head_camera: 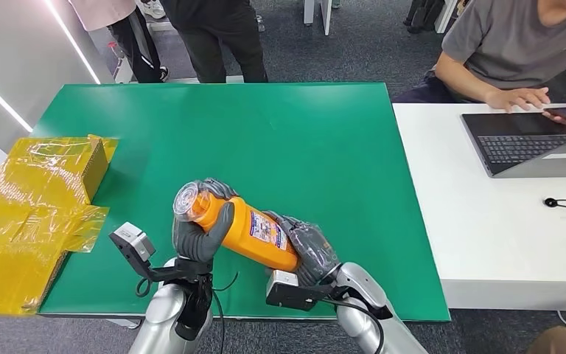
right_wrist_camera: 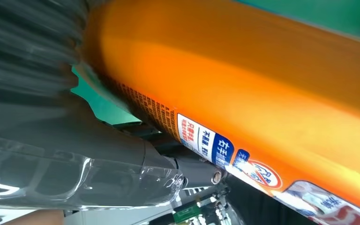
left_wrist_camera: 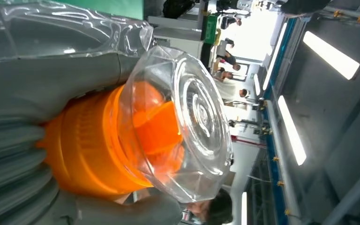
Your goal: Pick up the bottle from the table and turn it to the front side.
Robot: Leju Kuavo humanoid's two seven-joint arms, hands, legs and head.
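Orange bottle point(head_camera: 245, 230) tilted above green table point(head_camera: 302, 133); left hand point(head_camera: 200, 234) fingers clamp cap end, right hand point(head_camera: 308, 251) open beside base.

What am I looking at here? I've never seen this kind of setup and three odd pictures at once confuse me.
It is a humanoid robot with two silver arms, each ending in a grey hand. The wide picture is taken from high on its body, looking down at a green table. The other two come from cameras at its wrists, so they look turned and very close.

Only the left hand holds one orange bottle above the table, lying tilted: it grips the end with the clear cap, the right hand is open beside the other end. Its label shows in the right wrist picture.

A yellow wrapped box sits at the table's left edge. A person works at a laptop on the white table alongside.
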